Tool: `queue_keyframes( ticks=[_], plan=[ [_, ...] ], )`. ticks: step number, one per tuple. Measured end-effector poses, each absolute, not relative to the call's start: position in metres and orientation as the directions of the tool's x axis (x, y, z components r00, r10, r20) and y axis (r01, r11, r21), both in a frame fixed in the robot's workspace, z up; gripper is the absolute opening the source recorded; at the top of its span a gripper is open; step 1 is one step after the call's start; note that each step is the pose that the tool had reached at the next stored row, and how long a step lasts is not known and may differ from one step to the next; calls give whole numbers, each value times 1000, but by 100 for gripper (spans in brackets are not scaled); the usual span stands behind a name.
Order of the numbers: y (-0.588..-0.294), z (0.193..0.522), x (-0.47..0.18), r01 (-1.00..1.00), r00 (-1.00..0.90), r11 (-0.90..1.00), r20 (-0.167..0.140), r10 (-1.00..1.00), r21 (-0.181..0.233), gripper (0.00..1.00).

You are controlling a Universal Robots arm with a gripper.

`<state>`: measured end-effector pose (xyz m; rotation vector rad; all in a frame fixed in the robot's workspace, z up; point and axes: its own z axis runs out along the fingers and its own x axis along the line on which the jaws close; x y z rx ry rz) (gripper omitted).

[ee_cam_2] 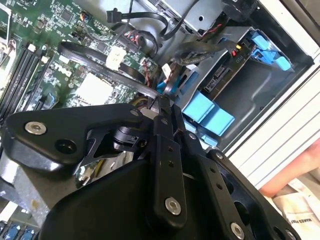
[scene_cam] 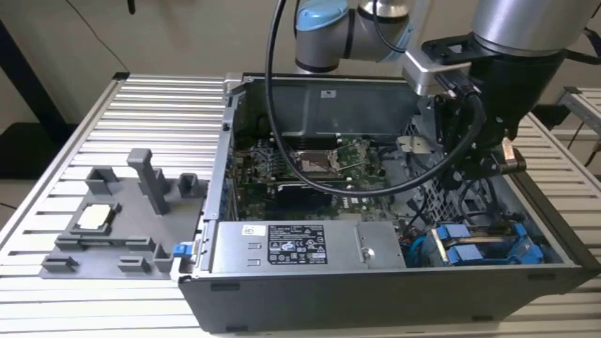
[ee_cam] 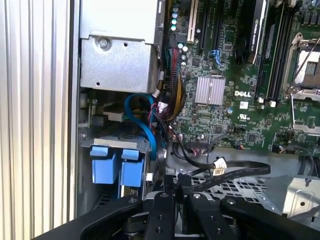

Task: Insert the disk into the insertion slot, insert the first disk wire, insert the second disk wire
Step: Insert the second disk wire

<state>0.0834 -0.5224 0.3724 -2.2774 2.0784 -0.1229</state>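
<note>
Matt black claw (ee_cam: pixel 172 197); perhaps plastic blue tabs (ee_cam: pixel 116 167).

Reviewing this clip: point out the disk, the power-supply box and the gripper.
disk (scene_cam: pixel 481 248): exterior view, blue carrier frame.
power-supply box (scene_cam: pixel 295 244): exterior view, sticker.
gripper (ee_cam: pixel 175 189): first wrist view, between the fingertips.

You see the open computer case (scene_cam: pixel 395 204) standing on a ribbed metal counter (scene_cam: pixel 66 162). The arm (scene_cam: pixel 511 63) reaches down into the case on the exterior view's right, and a black cable (scene_cam: pixel 281 113) loops from it over the green motherboard (scene_cam: pixel 310 169). The gripper (scene_cam: pixel 490 163) hangs above the perforated cage (scene_cam: pixel 441 193). Below it, the disk (scene_cam: pixel 483 246) with its blue tabs lies in the insertion slot (scene_cam: pixel 554 243). Beside that sits the grey power-supply box (scene_cam: pixel 305 246). On the exterior view's left, a grey fixture tray (scene_cam: pixel 122 218) rests on the counter.
</note>
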Motion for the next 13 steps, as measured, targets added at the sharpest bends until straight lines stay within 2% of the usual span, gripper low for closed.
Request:
queue_keyframes(
  ticks=[13],
  plan=[
    [-550,371,93,-992,89,-91,20,-996,-85,16]
  ],
)
